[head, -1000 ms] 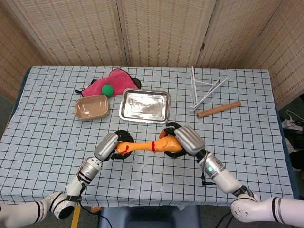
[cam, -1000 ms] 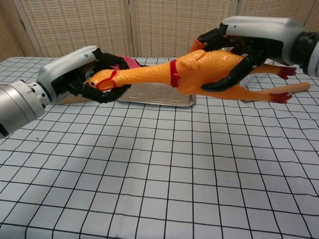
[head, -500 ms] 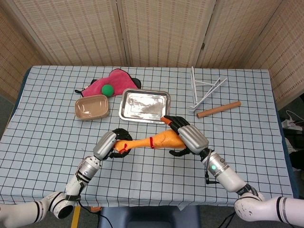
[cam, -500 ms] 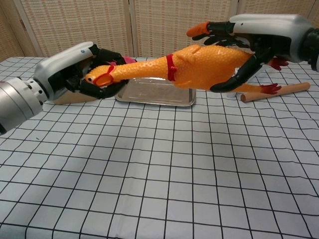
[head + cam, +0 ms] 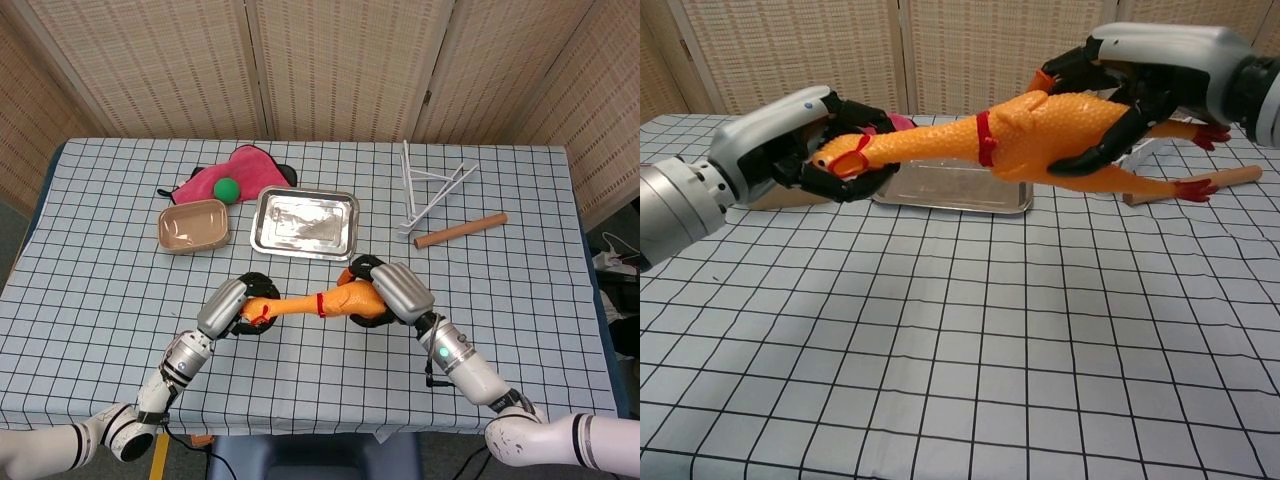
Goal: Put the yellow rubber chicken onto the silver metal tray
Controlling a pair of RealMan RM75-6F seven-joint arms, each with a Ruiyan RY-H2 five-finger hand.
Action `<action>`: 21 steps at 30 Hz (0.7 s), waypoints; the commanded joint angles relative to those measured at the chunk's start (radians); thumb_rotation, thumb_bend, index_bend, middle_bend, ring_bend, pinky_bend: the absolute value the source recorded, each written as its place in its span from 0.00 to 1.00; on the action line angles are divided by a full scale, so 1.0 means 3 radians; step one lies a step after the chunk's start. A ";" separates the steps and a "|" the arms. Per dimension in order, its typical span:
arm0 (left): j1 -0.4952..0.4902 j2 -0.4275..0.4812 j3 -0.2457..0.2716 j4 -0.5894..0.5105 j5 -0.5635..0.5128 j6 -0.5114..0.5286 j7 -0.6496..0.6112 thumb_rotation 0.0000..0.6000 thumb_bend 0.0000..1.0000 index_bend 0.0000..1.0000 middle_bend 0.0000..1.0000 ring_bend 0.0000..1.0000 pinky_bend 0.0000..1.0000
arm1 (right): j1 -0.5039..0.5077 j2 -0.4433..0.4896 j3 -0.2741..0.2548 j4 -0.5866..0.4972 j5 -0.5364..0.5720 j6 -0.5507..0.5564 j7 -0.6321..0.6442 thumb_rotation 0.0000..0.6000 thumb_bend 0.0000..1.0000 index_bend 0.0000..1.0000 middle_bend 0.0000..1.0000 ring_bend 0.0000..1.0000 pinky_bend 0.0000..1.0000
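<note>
The yellow rubber chicken (image 5: 320,301) (image 5: 1010,140) hangs stretched out above the checked cloth, head to the left. My left hand (image 5: 232,305) (image 5: 800,145) grips its head and beak. My right hand (image 5: 392,290) (image 5: 1145,75) wraps around its body, the red feet trailing past it on the right in the chest view. The silver metal tray (image 5: 305,222) (image 5: 940,190) lies just behind the chicken and holds nothing.
A tan bowl (image 5: 193,226) sits left of the tray. Behind it lies a pink cloth (image 5: 225,175) with a green ball (image 5: 228,187) on it. A white wire rack (image 5: 430,195) and a brown stick (image 5: 460,231) are at the back right.
The chicken swung up and toward the tray half a second ago, then dropped back and nearer me. Both hands kept their hold on it throughout.
</note>
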 commanded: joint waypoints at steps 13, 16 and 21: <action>0.0003 -0.0012 -0.0017 0.0013 -0.0024 0.0003 -0.0011 1.00 0.82 0.92 0.75 0.53 0.26 | -0.0112 -0.0103 0.0055 -0.0066 -0.0005 0.0210 0.0118 1.00 0.40 0.95 0.78 0.79 0.99; 0.0002 -0.0011 -0.0020 0.0008 -0.0024 0.0005 -0.0004 1.00 0.82 0.92 0.75 0.53 0.26 | -0.0097 0.0011 -0.0007 -0.0080 -0.0043 0.0045 0.0168 1.00 0.34 0.56 0.55 0.53 0.66; 0.0004 -0.0016 -0.0018 0.0011 -0.0044 -0.0010 0.0010 1.00 0.82 0.92 0.75 0.53 0.26 | -0.0044 0.0201 -0.0070 -0.0080 -0.0148 -0.0203 0.0250 1.00 0.19 0.00 0.00 0.00 0.01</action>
